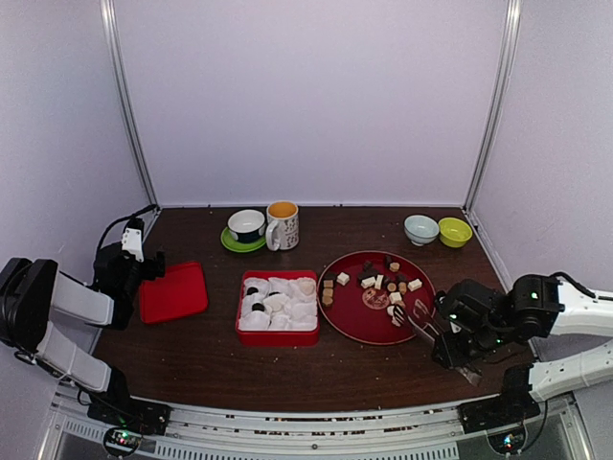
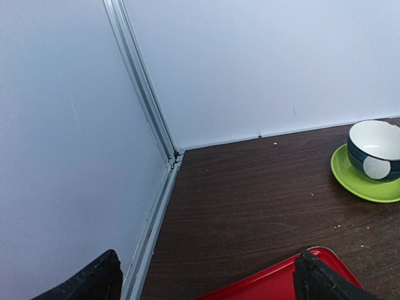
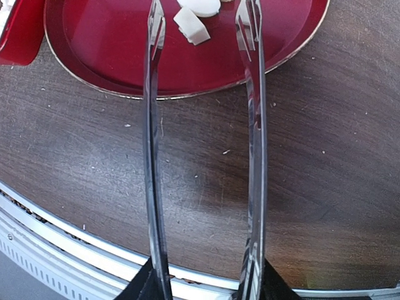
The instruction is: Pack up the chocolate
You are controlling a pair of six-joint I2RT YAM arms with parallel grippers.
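chocolate [image 1: 381, 281] on tray [image 1: 350, 321], box [image 1: 278, 338] left of it, tongs [image 3: 255, 125] over rim

Desk [image 1: 201, 355]: dark brown wood grain is shown.
Left: a flat red lid [image 1: 173, 291] is laid near the edge.
Centre: a red box [image 1: 278, 338] is set just beside a round red tray [image 1: 354, 321].
Back: a green saucer [image 1: 235, 245], a mug [image 1: 283, 225], a pale bowl [image 1: 420, 229] and a yellow-green bowl [image 1: 455, 231] are placed.
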